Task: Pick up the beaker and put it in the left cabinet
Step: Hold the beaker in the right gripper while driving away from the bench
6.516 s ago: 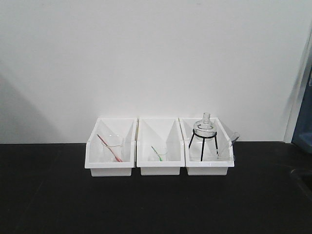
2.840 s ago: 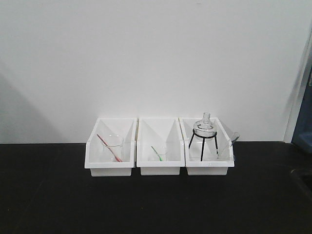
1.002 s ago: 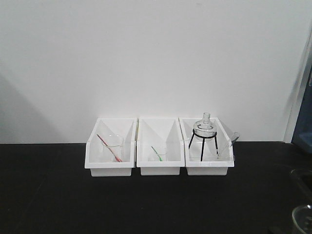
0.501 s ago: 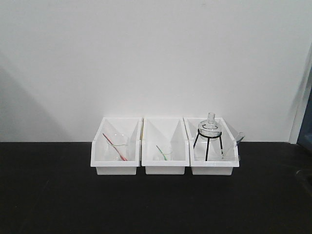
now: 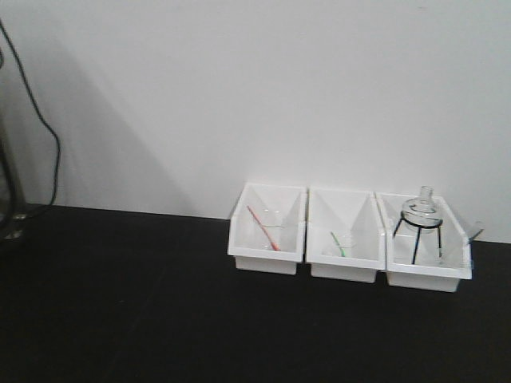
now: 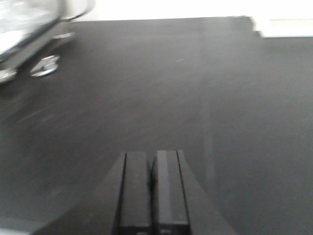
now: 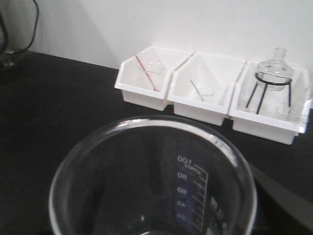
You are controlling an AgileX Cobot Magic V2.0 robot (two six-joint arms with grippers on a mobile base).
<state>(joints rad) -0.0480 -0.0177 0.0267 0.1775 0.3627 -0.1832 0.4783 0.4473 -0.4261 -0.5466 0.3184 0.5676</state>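
Only the right wrist view shows the beaker [image 7: 190,191], filling the lower frame, gripped by the right gripper [image 7: 161,220], one dark finger [image 7: 283,200] at its right wall. Only the left wrist view shows the left gripper [image 6: 152,159], bottom centre, fingers pressed together on nothing above the black table [image 6: 195,88].

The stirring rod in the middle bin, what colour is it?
Green. The rod in the middle bin shows clearest in the right wrist view.

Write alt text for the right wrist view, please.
A clear beaker with printed graduation marks fills the foreground, seen from above its rim. Behind it, three white bins sit in a row on a black table; the rightmost holds a flask on a black tripod.
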